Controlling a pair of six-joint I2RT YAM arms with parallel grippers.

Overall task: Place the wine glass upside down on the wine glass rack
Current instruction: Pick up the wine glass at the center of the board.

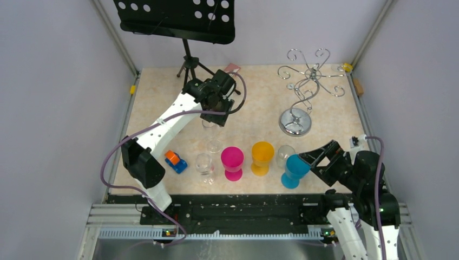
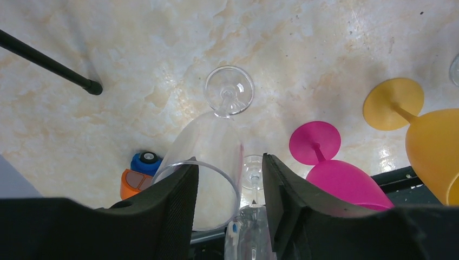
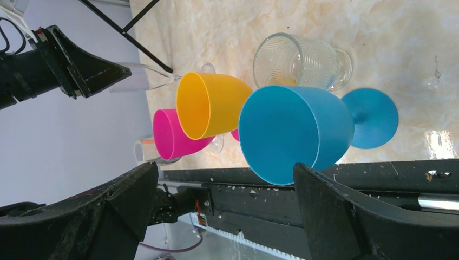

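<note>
— Where's the clear stemmed wine glass [image 2: 208, 146]?
— Upright, centre-left of the top view, under the left gripper [image 2: 229, 161]; fingers half spread, not clamping it.
— The chrome wire wine glass rack [image 1: 296, 122]?
— Upper right, well apart.
— Right gripper [image 3: 226, 168]?
— Spread wide by the blue plastic goblet [image 3: 295, 132]

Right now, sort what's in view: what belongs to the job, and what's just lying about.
Job:
- clear wine glass, under the left gripper, which is half open
- rack

Lying about:
- pink goblet
- yellow goblet
- blue goblet, in front of the open right gripper
- ribbed glass
- toy car
- music stand
</note>
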